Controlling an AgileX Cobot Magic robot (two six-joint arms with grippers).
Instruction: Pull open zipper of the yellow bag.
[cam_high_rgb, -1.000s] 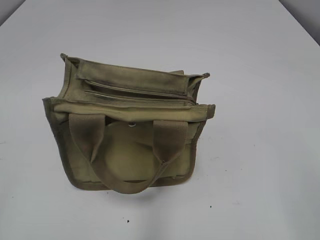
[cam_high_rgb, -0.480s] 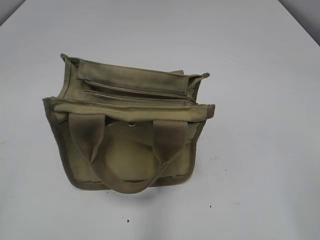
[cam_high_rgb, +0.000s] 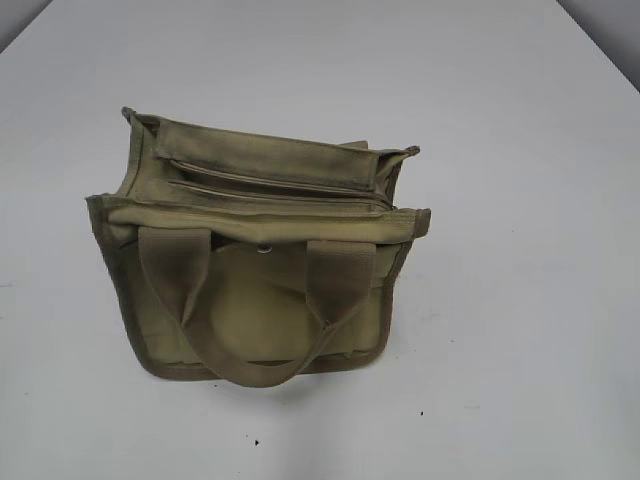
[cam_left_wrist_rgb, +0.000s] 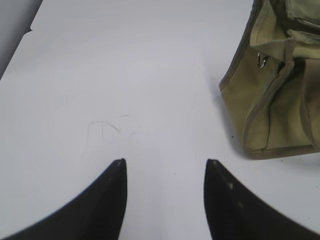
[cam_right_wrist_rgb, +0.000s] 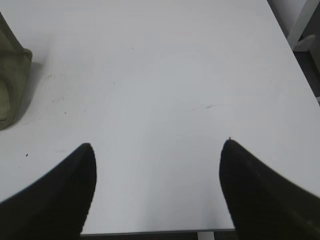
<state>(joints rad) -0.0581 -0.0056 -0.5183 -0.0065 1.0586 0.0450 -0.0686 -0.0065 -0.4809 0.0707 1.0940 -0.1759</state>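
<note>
Exterior view, three looks compared: no shift is showing anywhere on the desk (cam_high_rgb: 520, 200). The yellow bag (cam_high_rgb: 255, 300) is giving no sign of displacement. One change only: the left gripper (cam_left_wrist_rgb: 165, 161) is drawing its jaws slightly inward. They are standing apart, holding nothing, over bare desk just beside the bag's end.

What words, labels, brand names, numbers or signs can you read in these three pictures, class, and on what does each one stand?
None can be read.
Bag: plain canvas, no print or label showing in any view.
Zipper: no marking legible.
Snap: too small to tell.
Table: bare white, only faint specks and scuffs.
</note>
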